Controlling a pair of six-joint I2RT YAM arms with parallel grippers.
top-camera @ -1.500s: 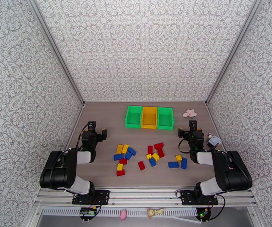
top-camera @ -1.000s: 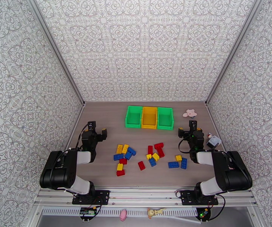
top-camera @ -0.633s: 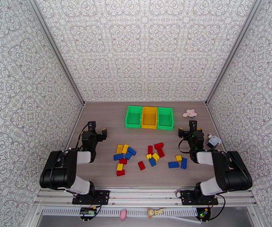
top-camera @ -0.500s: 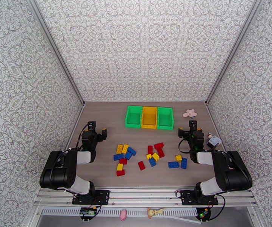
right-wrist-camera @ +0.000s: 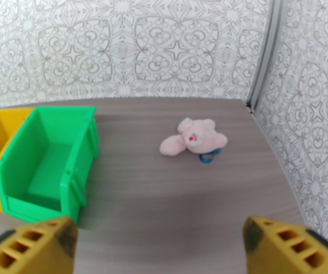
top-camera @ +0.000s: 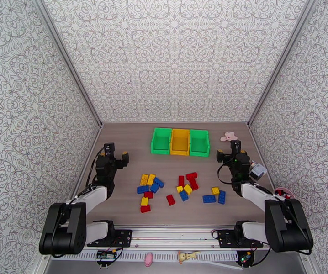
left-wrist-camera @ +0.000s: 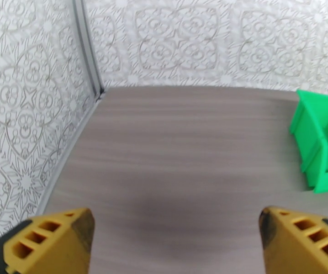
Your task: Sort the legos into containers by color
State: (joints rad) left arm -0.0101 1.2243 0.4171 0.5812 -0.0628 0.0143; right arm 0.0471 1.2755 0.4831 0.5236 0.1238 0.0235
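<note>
Several red, yellow and blue legos lie loose mid-table in three groups: a left group (top-camera: pixel 148 188), a middle group (top-camera: pixel 185 183) and a right group (top-camera: pixel 215 195). The containers stand joined at the far side: a green bin (top-camera: pixel 161 140), a yellow bin (top-camera: pixel 180 141) and a second green bin (top-camera: pixel 199 142). My left gripper (top-camera: pixel 117 152) hovers open left of the bricks, empty, with the left green bin (left-wrist-camera: pixel 321 142) ahead of its fingers (left-wrist-camera: pixel 50 238). My right gripper (top-camera: pixel 227 150) is open and empty beside the right green bin (right-wrist-camera: pixel 50 156).
A pink soft toy (top-camera: pixel 229 136) (right-wrist-camera: pixel 193 139) lies right of the bins. A small white-grey object (top-camera: pixel 256 170) and a pink round cup (top-camera: pixel 282 192) sit by the right wall. Patterned walls close in the left, right and far sides.
Both arms have unfolded, their elbows dropping toward the near edge and their grippers shifting slightly toward the far side. The bricks and bins have not moved.
</note>
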